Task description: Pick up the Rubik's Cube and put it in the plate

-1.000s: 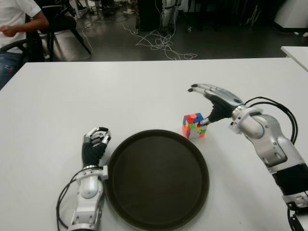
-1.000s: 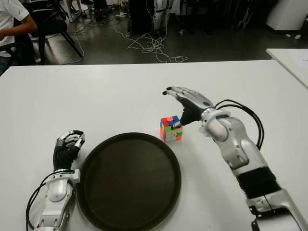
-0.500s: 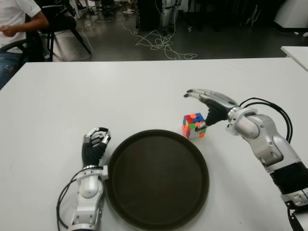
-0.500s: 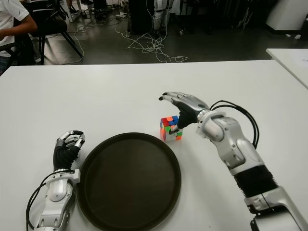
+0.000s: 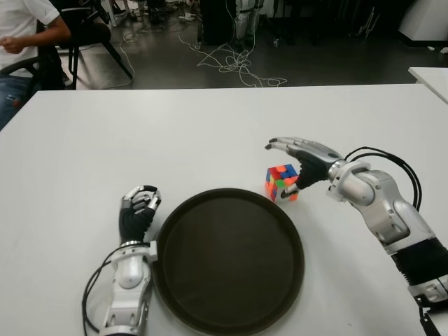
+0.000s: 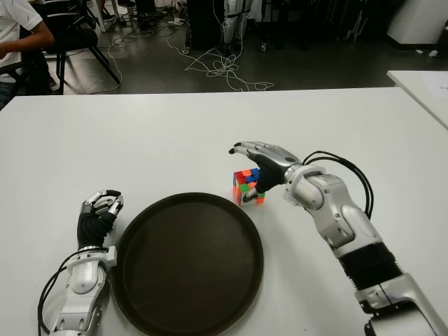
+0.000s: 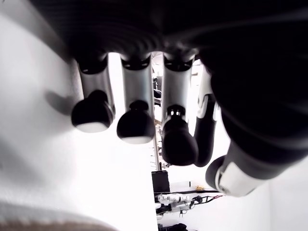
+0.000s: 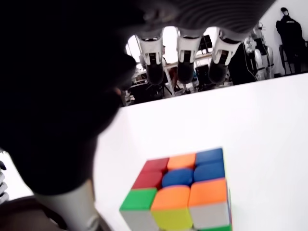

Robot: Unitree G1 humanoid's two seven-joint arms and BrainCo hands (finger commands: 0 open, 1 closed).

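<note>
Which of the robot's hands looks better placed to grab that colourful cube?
The right hand. Its fingers are spread above the multicoloured Rubik's Cube, which sits on the white table just past the dark round plate. The left hand is curled by the plate's left edge.

Robotics lab: long white table (image 5: 140, 133); dark floor strewn with tangled white cables (image 5: 234, 63); black chairs (image 5: 84, 35); seated person (image 5: 21, 31) at edge.
</note>
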